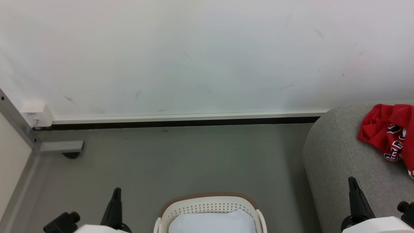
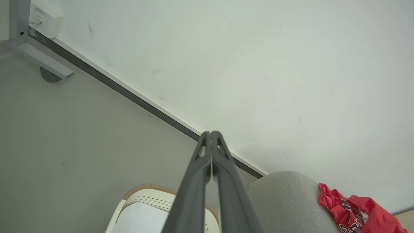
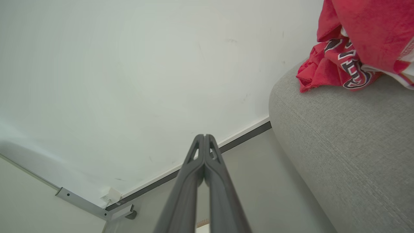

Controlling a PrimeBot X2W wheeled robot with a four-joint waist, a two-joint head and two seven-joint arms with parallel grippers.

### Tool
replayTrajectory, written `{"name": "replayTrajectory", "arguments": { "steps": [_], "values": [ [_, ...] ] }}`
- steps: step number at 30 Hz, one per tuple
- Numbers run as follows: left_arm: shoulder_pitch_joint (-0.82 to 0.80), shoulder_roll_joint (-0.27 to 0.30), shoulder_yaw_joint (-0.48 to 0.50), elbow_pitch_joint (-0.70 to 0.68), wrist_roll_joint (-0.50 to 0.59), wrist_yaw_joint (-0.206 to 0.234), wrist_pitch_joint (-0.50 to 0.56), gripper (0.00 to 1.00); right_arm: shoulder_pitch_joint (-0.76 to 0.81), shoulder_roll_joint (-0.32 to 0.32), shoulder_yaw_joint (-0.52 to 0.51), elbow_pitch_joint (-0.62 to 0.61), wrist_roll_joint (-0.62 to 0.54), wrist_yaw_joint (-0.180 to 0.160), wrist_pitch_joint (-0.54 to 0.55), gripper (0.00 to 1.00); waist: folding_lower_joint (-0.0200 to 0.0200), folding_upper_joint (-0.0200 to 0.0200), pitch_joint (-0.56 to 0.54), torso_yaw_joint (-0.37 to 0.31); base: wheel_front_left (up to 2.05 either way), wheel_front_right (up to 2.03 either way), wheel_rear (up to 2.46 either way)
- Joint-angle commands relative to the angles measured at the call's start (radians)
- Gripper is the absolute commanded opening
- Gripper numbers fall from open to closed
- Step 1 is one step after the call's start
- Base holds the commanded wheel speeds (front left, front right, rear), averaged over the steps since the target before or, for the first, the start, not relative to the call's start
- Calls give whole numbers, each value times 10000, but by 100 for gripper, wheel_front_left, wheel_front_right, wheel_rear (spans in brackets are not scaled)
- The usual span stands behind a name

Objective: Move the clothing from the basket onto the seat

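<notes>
Resting on the seat, clothing beyond right hand, left hand far off, both closed, empty.

The basket stands on the floor at the near middle, with a cloth lying inside it. The seat stands to the basket's right, apart from it, its far end close to the wall. The clothing lies on top of the seat, toward the wall. A small box sits at the wall's foot, far left.
</notes>
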Motion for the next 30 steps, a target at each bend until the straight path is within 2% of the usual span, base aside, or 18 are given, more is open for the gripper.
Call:
{"name": "replayTrajectory", "arguments": {
  "steps": [1, 30],
  "values": [
    [-264, 40, 83, -186, -324, -56, 80, 0, -159, -22, -98, -192, 282, -3, 68, 0, 0, 0, 2, 3, 0, 0, 0],
    [-374, 61, 547, -355, -3834, -139, 1055, 0, -157, 164, -793, -445, 3373, -9, 1037, 0, 0, 0, 44, 56, 0, 0, 0]
  ]
}}
